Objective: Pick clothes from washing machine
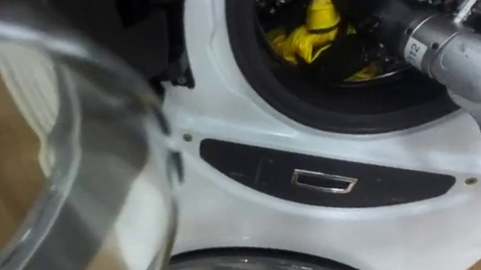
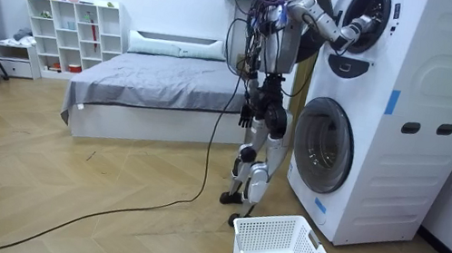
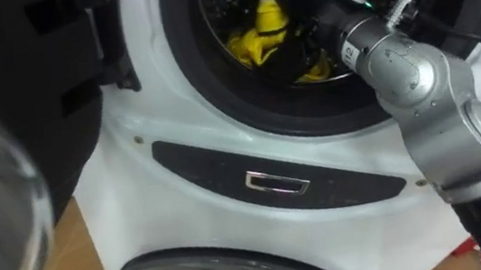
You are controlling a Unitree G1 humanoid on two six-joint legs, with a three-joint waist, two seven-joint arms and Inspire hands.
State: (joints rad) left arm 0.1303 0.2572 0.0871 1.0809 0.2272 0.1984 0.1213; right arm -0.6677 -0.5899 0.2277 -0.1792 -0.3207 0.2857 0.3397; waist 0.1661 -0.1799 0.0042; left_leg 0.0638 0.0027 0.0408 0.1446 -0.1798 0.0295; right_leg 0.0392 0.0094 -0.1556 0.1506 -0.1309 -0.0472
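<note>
Reaching for clothes in the washing machine (image 1: pixel 221 119)
My right hand (image 1: pixel 369 29) is inside it beside the yellow cloth (image 1: pixel 314 26). I can't tell its grip, so next I clasp and withdraw.

Yellow cloth (image 1: pixel 309 34), crumpled, in the dark drum, upper washing machine (image 1: pixel 396 226)

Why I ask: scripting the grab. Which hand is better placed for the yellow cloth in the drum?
Right, probably: the right hand is inside the upper drum, close beside the yellow cloth.
</note>
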